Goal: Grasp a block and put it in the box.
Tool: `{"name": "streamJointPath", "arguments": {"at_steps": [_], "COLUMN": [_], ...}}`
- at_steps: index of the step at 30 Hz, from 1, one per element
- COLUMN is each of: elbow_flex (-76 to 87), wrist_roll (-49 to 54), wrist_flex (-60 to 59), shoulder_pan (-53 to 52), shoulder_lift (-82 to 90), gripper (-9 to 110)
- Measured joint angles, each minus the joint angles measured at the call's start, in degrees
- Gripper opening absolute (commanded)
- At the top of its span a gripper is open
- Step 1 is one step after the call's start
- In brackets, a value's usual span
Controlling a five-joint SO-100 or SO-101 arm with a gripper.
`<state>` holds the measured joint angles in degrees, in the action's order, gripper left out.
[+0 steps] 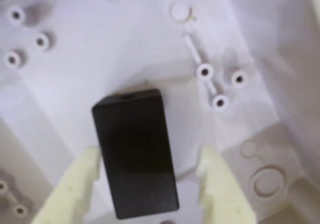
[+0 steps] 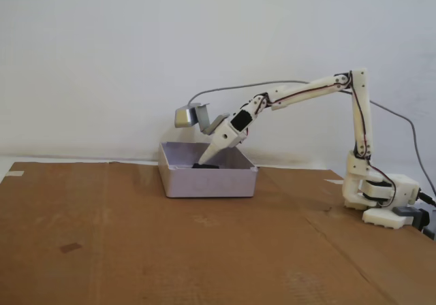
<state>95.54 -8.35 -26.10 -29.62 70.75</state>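
Note:
In the wrist view the black block [image 1: 136, 151] lies flat on the pale floor of the box [image 1: 125, 44]. My gripper [image 1: 150, 159] is open, with one pale yellow finger on each side of the block; the right finger stands clear of it and the left one is close against its edge. From the fixed view, the lavender-white box [image 2: 208, 180] sits on the cardboard, and the gripper [image 2: 204, 161] reaches down inside it. Only a dark sliver of the block [image 2: 206, 165] shows over the box's wall.
Moulded screw posts [image 1: 220, 102] rise from the box floor beside the block. A grey camera module [image 2: 189, 116] rides above the gripper. The arm's base [image 2: 378, 199] stands at the right on the brown cardboard [image 2: 136, 244]. A white wall is behind.

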Motion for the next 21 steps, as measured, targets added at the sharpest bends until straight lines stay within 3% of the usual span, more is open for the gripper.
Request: {"name": "streamJointPath", "arguments": {"at_steps": [13,21], "elbow_flex": [-0.09,-0.09], "wrist_roll": [0.0,0.0], "wrist_flex": [-0.62,-0.62], "shoulder_pan": [1.76,5.98], "shoulder_lift": [7.03,14.24], "gripper": [21,3]}}
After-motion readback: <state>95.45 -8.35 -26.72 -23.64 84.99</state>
